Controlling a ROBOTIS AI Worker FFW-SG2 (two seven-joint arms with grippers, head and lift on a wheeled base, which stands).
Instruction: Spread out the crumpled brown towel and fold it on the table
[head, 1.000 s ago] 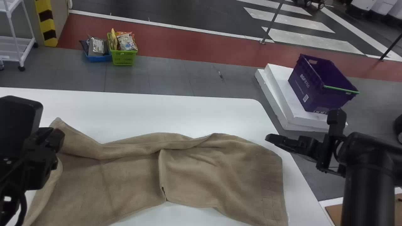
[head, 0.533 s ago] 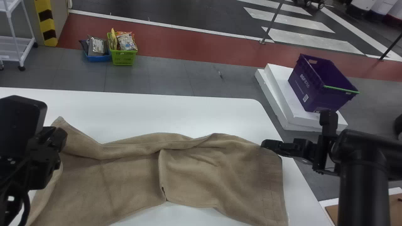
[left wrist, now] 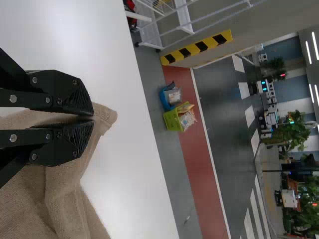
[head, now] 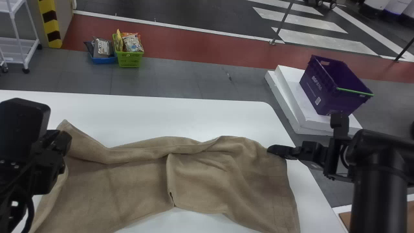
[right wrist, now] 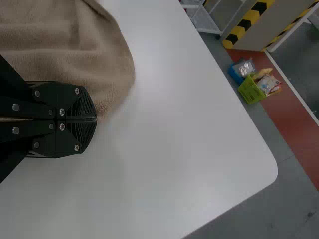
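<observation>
The brown towel (head: 129, 184) lies spread across the table, with a rolled ridge along its far side and a crease down the middle. At the towel's far left corner is my left gripper (head: 62, 139). In the left wrist view, the left gripper (left wrist: 91, 119) is shut on the towel (left wrist: 60, 191), and the corner pokes out past the tips. My right gripper (head: 272, 150) reaches the towel's far right edge from the right. The right wrist view has the right gripper (right wrist: 94, 119) shut on the edge of the towel (right wrist: 75, 45).
Bare white table (head: 181, 113) extends beyond the towel's far side. On the floor past the table stand a purple crate (head: 333, 87) on white blocks (head: 291, 97), a green basket (head: 129, 60), a blue basket (head: 103, 60) and a white cart (head: 19, 50).
My right gripper has moved left from beyond the table edge onto the towel and shut on it. The towel's far right edge has shifted slightly left. The left gripper has not moved.
</observation>
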